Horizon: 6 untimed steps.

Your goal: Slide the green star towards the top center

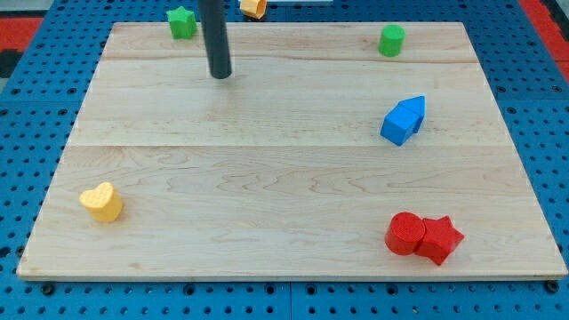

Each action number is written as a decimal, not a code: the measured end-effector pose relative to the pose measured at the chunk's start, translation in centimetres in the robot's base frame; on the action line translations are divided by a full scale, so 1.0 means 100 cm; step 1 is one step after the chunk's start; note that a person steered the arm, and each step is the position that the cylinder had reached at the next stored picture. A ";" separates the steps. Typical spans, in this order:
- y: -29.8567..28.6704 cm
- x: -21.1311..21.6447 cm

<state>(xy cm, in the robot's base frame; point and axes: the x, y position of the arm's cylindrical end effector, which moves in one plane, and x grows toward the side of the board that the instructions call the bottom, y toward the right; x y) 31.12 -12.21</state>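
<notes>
Green star [181, 21] sits at the board's top-left edge (untouched), just left of my tip [220, 76].

My tip [220, 76], rod upright.

Honestly nothing readable is showing up anywhere here: no letters, numbers, logos or stickers. The wooden board [284, 178] is showing only plain grain, the blue pegboard [36, 133] under it is showing only rows of holes, and the coloured blocks and the dark rod are looking blank too.
</notes>
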 end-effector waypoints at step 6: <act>0.098 -0.002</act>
